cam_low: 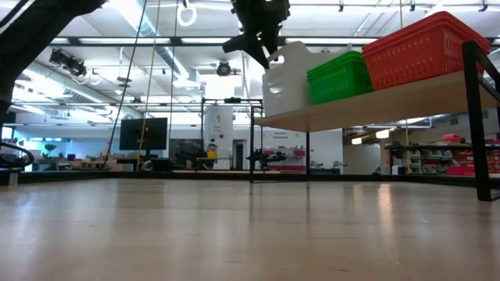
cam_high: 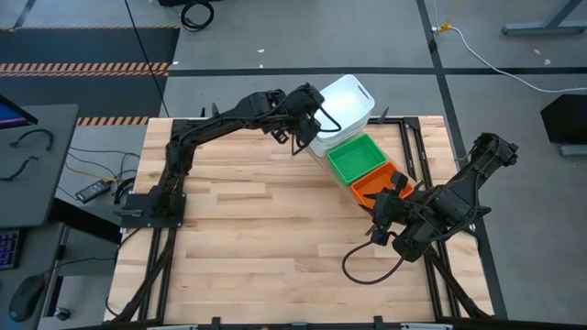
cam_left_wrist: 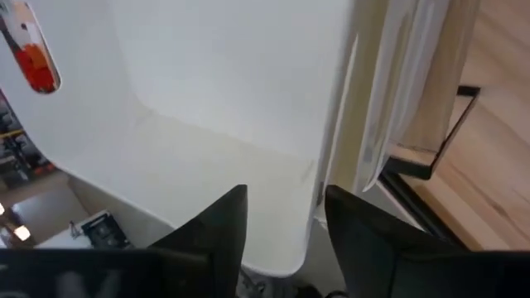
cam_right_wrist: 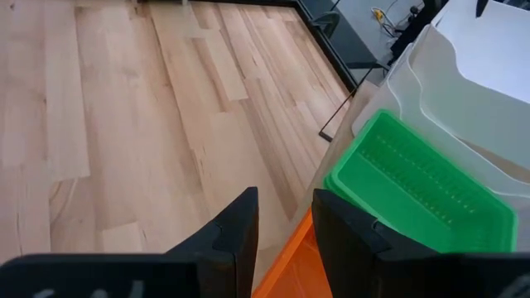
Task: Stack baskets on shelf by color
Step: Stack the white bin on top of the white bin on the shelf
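While the left gripper (cam_high: 310,128) stands open at the near wall of the top white basket (cam_high: 347,101), all three basket stacks sit on the shelf (cam_low: 375,101).

Left gripper: fingers (cam_left_wrist: 217,232) parted to either side of the white basket's rim, with a gap showing on both sides; no grip is visible. Right gripper (cam_high: 390,203): positioned just beside the orange baskets (cam_high: 376,186), its fingers (cam_right_wrist: 236,232) narrowly parted with nothing between them. Stack order along the slanted shelf: white, then green baskets (cam_high: 356,158), then orange, each touching its neighbour. Surface: light wooden plank tabletop (cam_high: 257,238), bare in front of the shelf. Room: open hall with ceiling lights, a dark screen (cam_low: 143,134) and racks beyond the table.
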Action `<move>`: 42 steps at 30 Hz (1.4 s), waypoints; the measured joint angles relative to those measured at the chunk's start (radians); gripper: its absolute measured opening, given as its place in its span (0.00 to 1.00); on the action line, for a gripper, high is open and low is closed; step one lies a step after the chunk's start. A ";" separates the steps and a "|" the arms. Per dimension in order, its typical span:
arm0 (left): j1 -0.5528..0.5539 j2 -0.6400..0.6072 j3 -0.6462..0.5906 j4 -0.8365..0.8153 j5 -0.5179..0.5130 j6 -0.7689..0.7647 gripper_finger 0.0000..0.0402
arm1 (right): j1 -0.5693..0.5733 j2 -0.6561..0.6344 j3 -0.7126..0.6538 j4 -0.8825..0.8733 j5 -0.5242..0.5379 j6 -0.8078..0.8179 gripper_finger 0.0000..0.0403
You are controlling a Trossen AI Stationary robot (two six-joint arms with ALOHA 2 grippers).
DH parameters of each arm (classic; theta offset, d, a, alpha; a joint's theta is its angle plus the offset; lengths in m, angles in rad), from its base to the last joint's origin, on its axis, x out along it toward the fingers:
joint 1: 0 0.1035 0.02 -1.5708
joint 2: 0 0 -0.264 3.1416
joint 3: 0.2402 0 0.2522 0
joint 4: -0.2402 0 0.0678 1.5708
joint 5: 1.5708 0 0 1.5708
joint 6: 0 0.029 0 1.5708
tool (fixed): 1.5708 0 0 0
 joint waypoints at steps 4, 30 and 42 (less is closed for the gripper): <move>-0.011 0.000 0.000 0.014 -0.047 -0.001 0.42 | 0.000 0.000 0.000 0.000 0.000 0.000 0.30; -0.041 -0.001 0.000 -0.042 -0.142 -0.049 0.05 | 0.000 0.000 0.000 -0.004 0.000 -0.006 0.30; -0.064 -0.003 0.009 -0.006 -0.221 -0.048 0.09 | 0.000 0.000 0.000 -0.006 -0.010 -0.006 0.30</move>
